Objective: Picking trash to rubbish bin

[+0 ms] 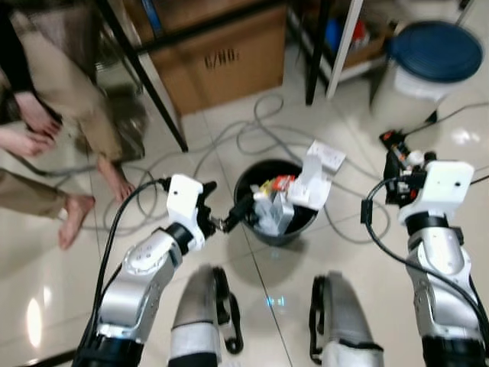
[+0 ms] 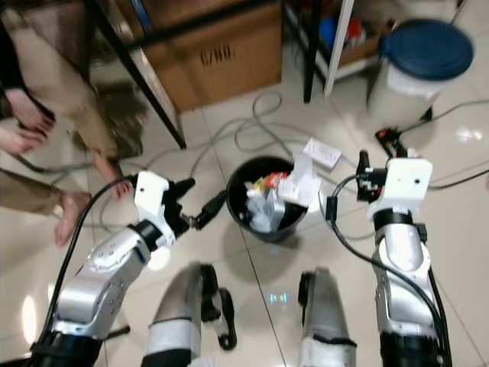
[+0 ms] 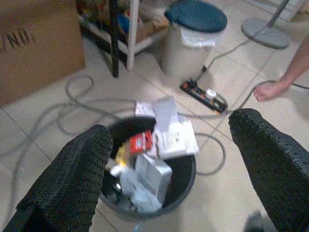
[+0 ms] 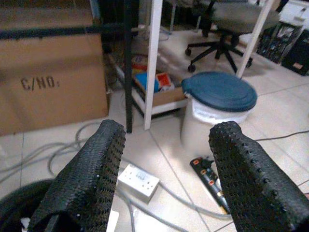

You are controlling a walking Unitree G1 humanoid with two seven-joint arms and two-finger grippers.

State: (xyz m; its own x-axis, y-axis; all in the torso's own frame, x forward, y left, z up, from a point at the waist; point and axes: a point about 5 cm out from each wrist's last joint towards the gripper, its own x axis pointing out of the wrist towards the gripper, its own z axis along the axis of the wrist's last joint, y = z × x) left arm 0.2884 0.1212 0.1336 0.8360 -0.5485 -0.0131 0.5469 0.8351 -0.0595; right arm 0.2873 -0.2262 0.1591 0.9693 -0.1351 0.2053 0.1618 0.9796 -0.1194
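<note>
Head views, bin: a black rubbish bin (image 1: pixel 276 202) stands on the tiled floor (image 1: pixel 252 290) just ahead of the robot, packed with trash (image 1: pixel 273 208) – crumpled pale wrappers, a red-and-yellow packet, and a white printed paper (image 1: pixel 315 177) leaning over its far rim.
Head views, left end effector (image 1: pixel 229 216): held low beside the bin's near-left rim, black fingers pointing at it.
Head views, right end effector (image 1: pixel 394 167): raised to the right of the bin, well apart from it; from here I cannot tell how its fingers stand.
Head views, surroundings: a cardboard box (image 1: pixel 221 46) printed "C/NO:" under a black-framed shelf, grey cables (image 1: pixel 252 134) looping on the floor, a white pail with a blue lid (image 1: pixel 434 57), a person's bare feet (image 1: pixel 72 218) at far left.
Left wrist view: fingers (image 3: pixel 72 179) spread wide, nothing between them; the bin sits below, holding the red packet (image 3: pixel 140 142) and printed paper; its small text is unreadable.
Right wrist view: fingers (image 4: pixel 89 179) spread, empty; "C/NO:" reads clearly on the box; a white power strip (image 4: pixel 138 181) lies on the floor.
</note>
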